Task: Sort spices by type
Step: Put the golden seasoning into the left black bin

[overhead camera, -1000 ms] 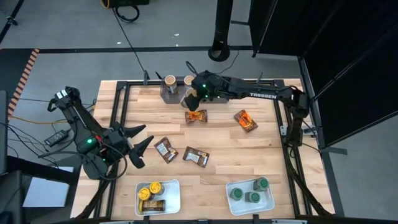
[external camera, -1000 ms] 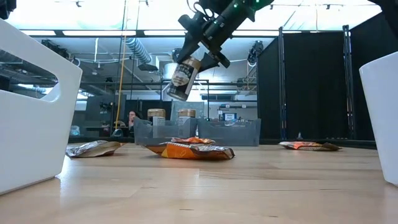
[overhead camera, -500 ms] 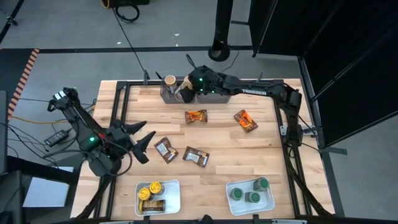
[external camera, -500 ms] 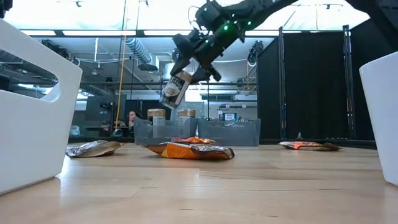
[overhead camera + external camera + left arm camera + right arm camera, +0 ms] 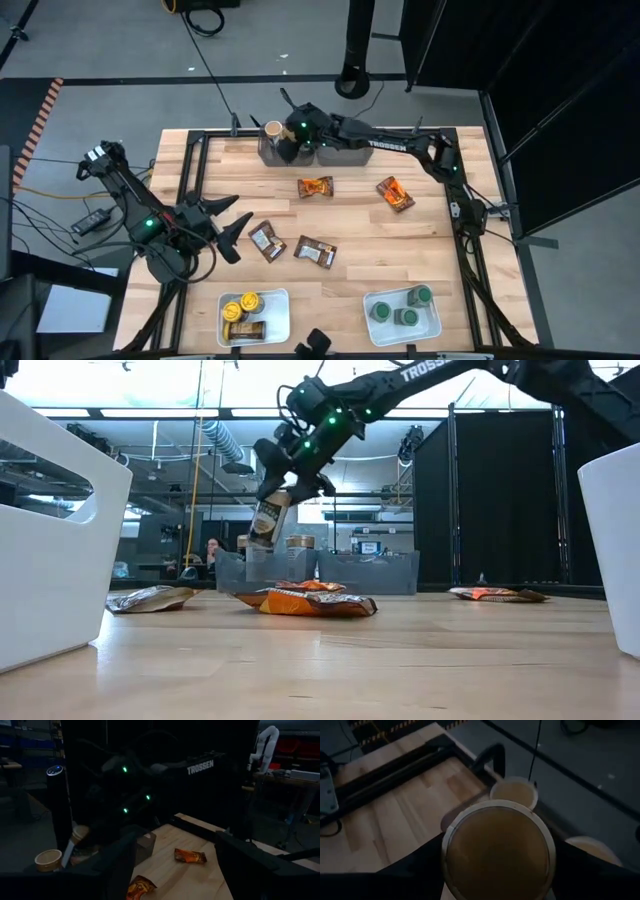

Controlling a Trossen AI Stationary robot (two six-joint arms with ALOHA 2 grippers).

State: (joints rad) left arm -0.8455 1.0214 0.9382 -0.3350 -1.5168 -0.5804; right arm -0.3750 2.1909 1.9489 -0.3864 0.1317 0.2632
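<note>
My right gripper (image 5: 292, 472) hangs over the left grey bin (image 5: 285, 152) at the table's far edge, shut on a small tan-lidded spice jar (image 5: 265, 520). Another tan-lidded jar (image 5: 272, 130) stands in that bin. My left gripper (image 5: 226, 226) waits open above the table's left side, close to a brown packet (image 5: 266, 241). A second brown packet (image 5: 315, 252) and two orange packets (image 5: 315, 187) (image 5: 395, 193) lie flat on the wood. My right gripper pinches the jar between its two fingers (image 5: 427, 865), one on each side of the body just under the tan lid (image 5: 497, 852). They come from above, from the lid end, slanting down. The jar hangs tilted, bottom lowest, lifted clear above the bin.
A white tray (image 5: 280, 318) near the front left holds yellow-lidded jars. A second white tray (image 5: 432, 322) at the front right holds green-lidded jars. Another grey bin (image 5: 340, 152) stands beside the first. Bare wood lies between the packets and the trays.
My right gripper has carried the jar from above the orange packet toward the table's far left, over the grey bin, and has come down. The jar has tipped a little more upright on the way.
</note>
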